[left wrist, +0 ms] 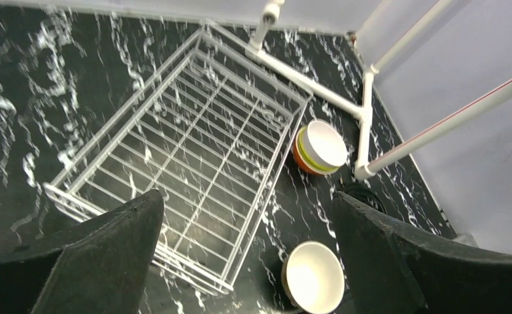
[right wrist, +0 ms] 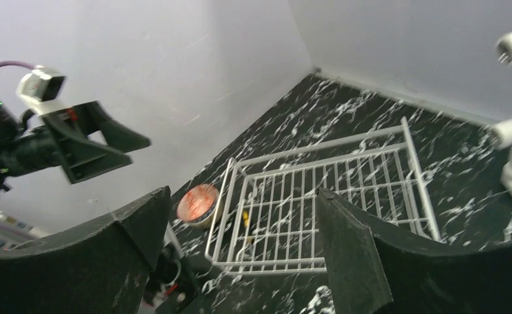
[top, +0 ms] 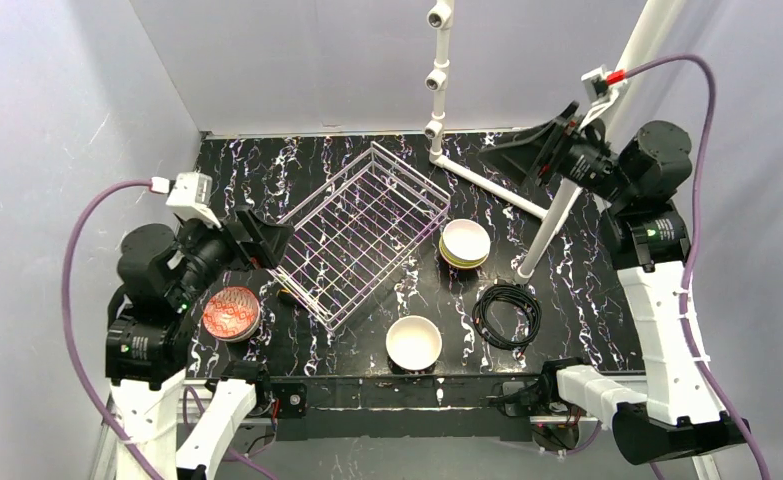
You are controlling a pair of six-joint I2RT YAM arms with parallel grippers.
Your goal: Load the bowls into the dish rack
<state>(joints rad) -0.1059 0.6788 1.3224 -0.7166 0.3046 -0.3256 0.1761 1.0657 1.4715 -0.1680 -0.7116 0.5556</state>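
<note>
You've got a black desk [top: 267,170] w/ white marbling, silvery-white wire rack [top: 413,170], red-patterned bowl [top: 232,312] near left, cream-white bowl [top: 414,341] near centre, bowl stack [top: 465,242] white over yellow-green over orange, black cable [top: 507,313].

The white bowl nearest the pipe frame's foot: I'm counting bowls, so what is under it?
The white bowl sits nested in others: a yellow-green rim and an orange bowl show beneath it. Whether more bowls lie hidden between them cannot be seen.
</note>
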